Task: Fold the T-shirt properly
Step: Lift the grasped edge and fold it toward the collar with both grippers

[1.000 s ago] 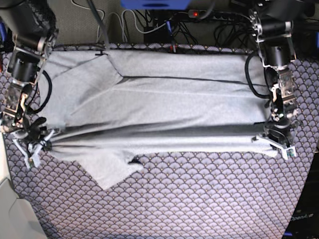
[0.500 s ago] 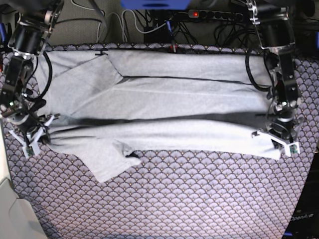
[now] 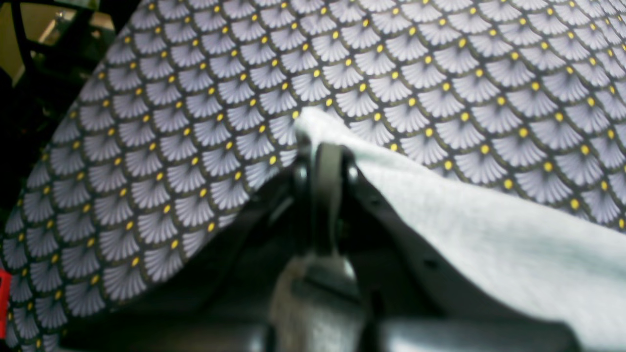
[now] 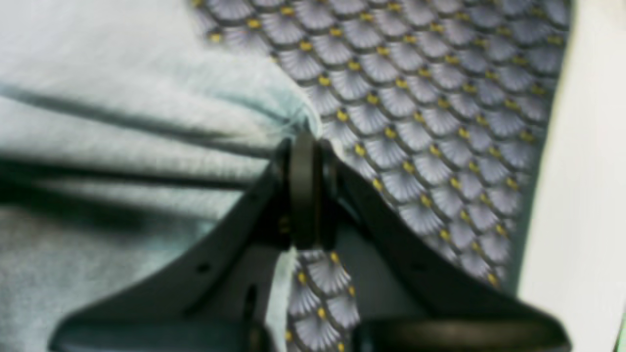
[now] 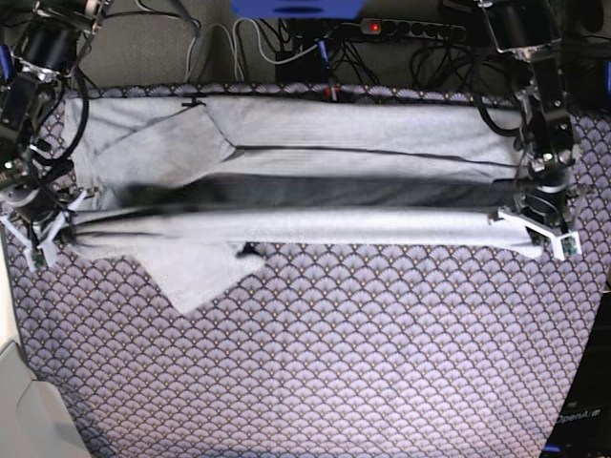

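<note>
The light-grey T-shirt (image 5: 315, 153) lies across the far half of the table, its near edge lifted in a taut band (image 5: 305, 227) between both arms. A sleeve (image 5: 191, 277) hangs down at the lower left. My left gripper (image 5: 537, 237), on the base view's right, is shut on the shirt's corner (image 3: 313, 129). My right gripper (image 5: 43, 237), on the base view's left, is shut on the opposite corner (image 4: 298, 120). In both wrist views the jaws are pressed together with grey cloth (image 3: 489, 230) (image 4: 122, 122) pinched at the tips. No lettering shows on the shirt.
The purple-grey scallop-patterned tablecloth (image 5: 363, 363) covers the table's near half. Cables and a power strip (image 5: 382, 29) run behind the far edge. A pale surface (image 4: 587, 195) borders the table at the left side of the base view.
Both grippers have carried the shirt's near edge up and toward the far side; the lifted band sits higher and farther back, and the hanging sleeve has followed. A dark shadow shows beneath it.
</note>
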Robot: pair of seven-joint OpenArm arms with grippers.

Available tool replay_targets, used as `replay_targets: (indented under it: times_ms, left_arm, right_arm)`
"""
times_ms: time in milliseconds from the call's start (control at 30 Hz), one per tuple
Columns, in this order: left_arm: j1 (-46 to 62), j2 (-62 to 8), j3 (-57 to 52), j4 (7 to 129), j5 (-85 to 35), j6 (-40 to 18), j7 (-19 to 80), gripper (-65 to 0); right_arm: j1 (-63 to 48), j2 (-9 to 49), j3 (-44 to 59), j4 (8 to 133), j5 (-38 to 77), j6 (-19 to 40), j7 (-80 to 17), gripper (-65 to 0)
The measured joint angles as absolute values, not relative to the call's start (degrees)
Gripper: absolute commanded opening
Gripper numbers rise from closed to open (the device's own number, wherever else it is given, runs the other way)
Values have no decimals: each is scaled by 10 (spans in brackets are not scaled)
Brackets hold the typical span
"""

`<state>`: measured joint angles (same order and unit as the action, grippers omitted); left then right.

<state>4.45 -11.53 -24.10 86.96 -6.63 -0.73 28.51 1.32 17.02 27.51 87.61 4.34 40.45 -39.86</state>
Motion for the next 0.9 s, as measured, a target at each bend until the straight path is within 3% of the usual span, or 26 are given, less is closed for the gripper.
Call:
replay_targets:
  times_ms: [900]
  left_arm:
    - [126, -118, -241, 879, -67, -8, 283, -640]
  right_arm:
    - [-105, 154, 283, 903, 45, 405, -397, -650]
